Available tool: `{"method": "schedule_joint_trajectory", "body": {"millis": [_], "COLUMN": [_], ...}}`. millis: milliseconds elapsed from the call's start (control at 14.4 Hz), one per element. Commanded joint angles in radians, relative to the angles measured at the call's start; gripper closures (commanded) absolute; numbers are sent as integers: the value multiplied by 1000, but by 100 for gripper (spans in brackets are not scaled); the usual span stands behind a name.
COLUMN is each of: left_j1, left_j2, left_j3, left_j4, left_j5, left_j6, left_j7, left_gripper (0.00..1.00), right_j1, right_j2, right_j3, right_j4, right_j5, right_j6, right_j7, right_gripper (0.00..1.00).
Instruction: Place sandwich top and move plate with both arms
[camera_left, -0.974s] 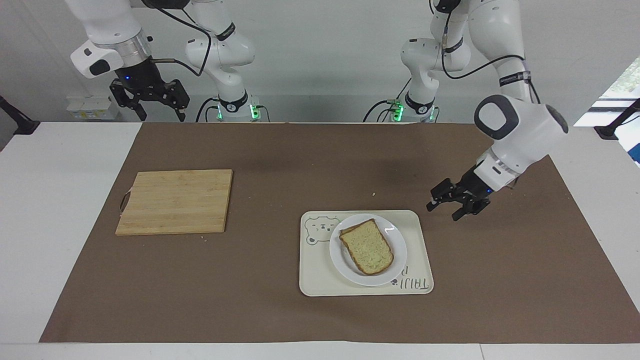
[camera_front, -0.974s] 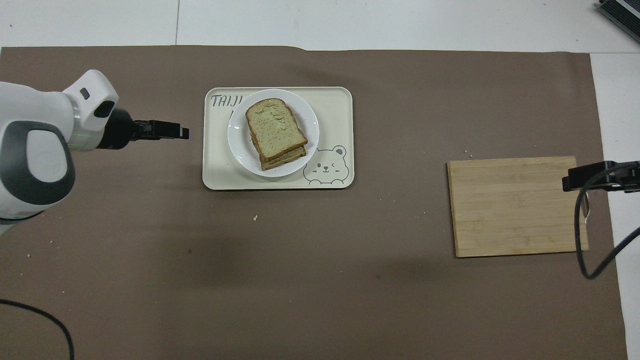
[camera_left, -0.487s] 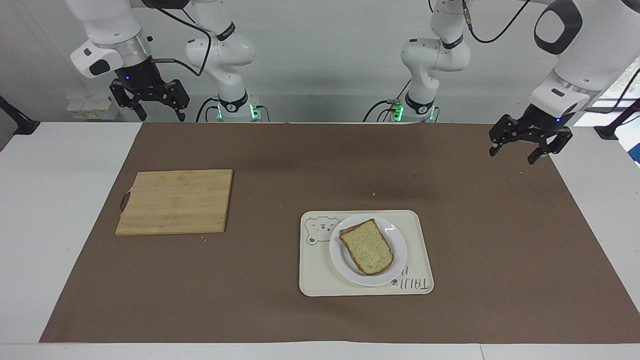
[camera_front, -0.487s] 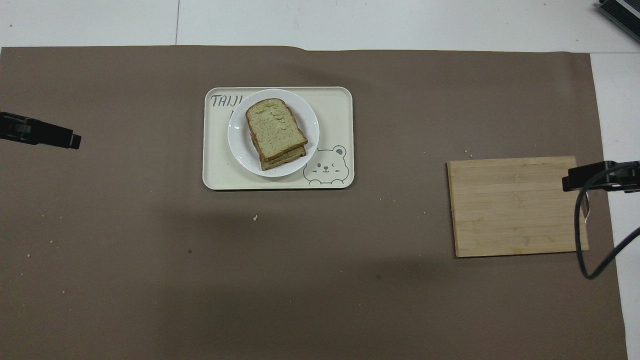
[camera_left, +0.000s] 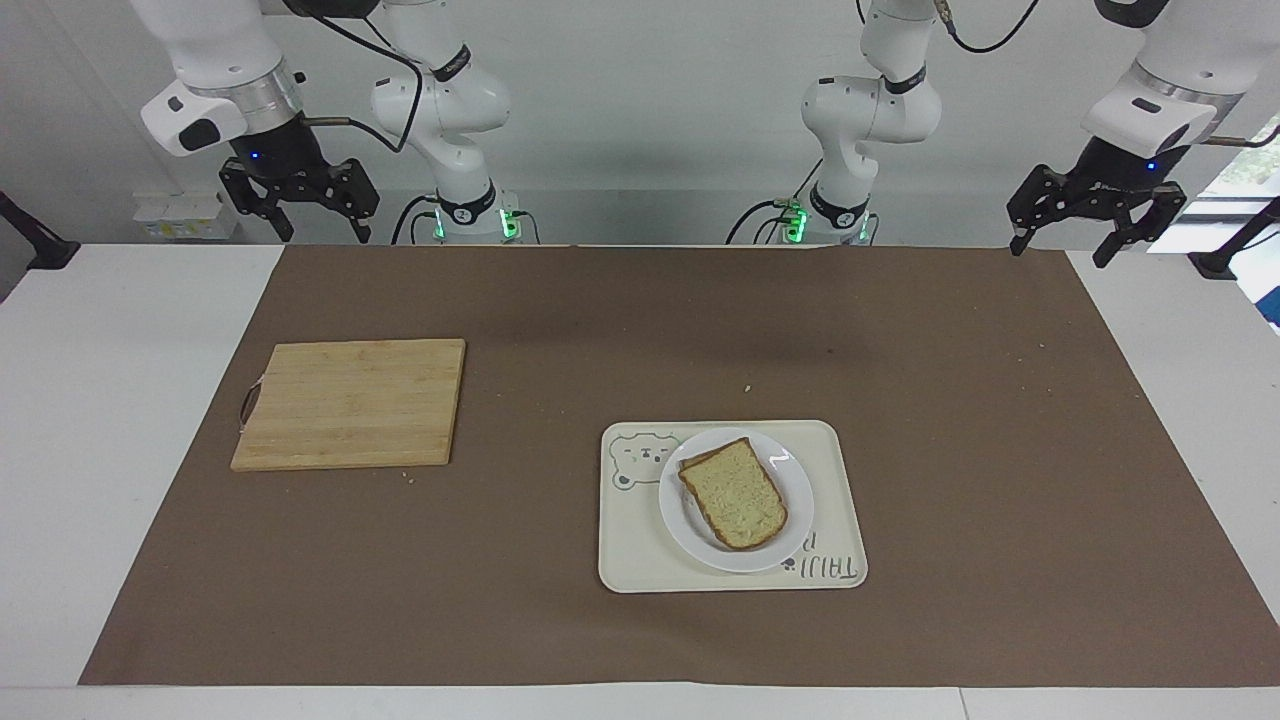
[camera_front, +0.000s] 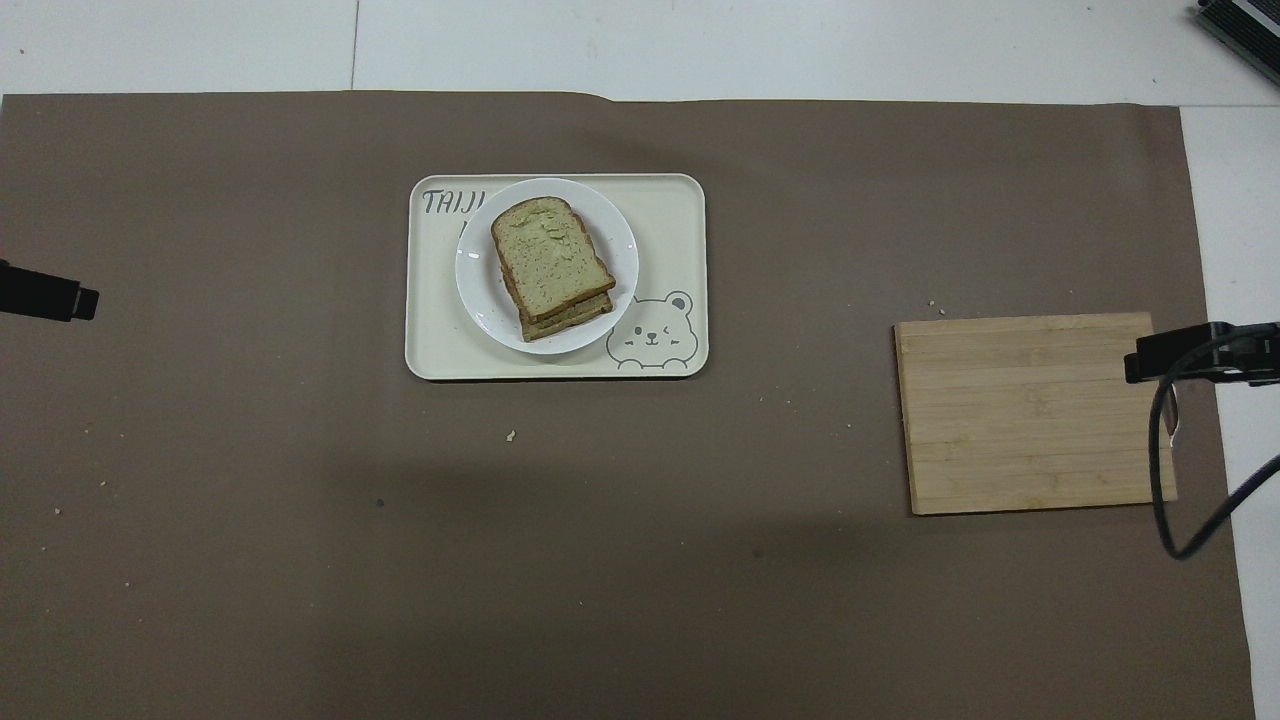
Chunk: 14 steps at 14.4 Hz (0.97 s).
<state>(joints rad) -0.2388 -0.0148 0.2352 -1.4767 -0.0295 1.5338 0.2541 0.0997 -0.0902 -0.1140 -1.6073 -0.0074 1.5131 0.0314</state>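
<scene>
The sandwich top (camera_left: 735, 493) (camera_front: 550, 256), a pale speckled slice with a brown crust, lies on a stack of bread on the round white plate (camera_left: 785, 458) (camera_front: 618, 236). That plate sits on the cream bear tray (camera_left: 835, 500) (camera_front: 670, 220). Raised over the brown mat's corner at its own end of the table, my left gripper (camera_left: 1058, 252) (camera_front: 70, 300) is open and holds nothing. My right gripper (camera_left: 326, 238) (camera_front: 1140, 365) waits open and empty above the mat's edge near the wooden board.
A wooden cutting board (camera_left: 352, 402) (camera_front: 1030, 412) with a small handle loop lies toward the right arm's end. A brown mat (camera_left: 640, 330) covers most of the white table, with crumbs scattered on it.
My left arm has pulled away from beside the tray and risen to its own end of the table. The right arm, bread, plate and tray have stayed put.
</scene>
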Motion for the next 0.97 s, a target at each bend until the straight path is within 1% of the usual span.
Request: {"method": "schedule_joint_trajectory", "body": {"millis": [0, 626, 765, 904], "left_j1": [4, 9, 59, 134], "left_j2": [-14, -25, -27, -27], "left_j3": [-14, -19, -46, -134], "left_j4": [-4, -11, -13, -13], "left_j5": [20, 19, 13, 13], "left_j6": [-18, -17, -14, -11], "left_j7": [-13, -13, -13, -13], "left_gripper": [0, 0, 0, 0], "right_j1": [-9, -8, -8, -8], "right_j2": [12, 12, 12, 12], "right_j3": [4, 4, 4, 4], "right_j4": [21, 21, 21, 21], "right_j5": [-2, -2, -2, -2], "right_j6": [-14, -14, -14, -14], "right_j7": [-30, -30, -30, -30], "right_gripper": [0, 0, 0, 0]}}
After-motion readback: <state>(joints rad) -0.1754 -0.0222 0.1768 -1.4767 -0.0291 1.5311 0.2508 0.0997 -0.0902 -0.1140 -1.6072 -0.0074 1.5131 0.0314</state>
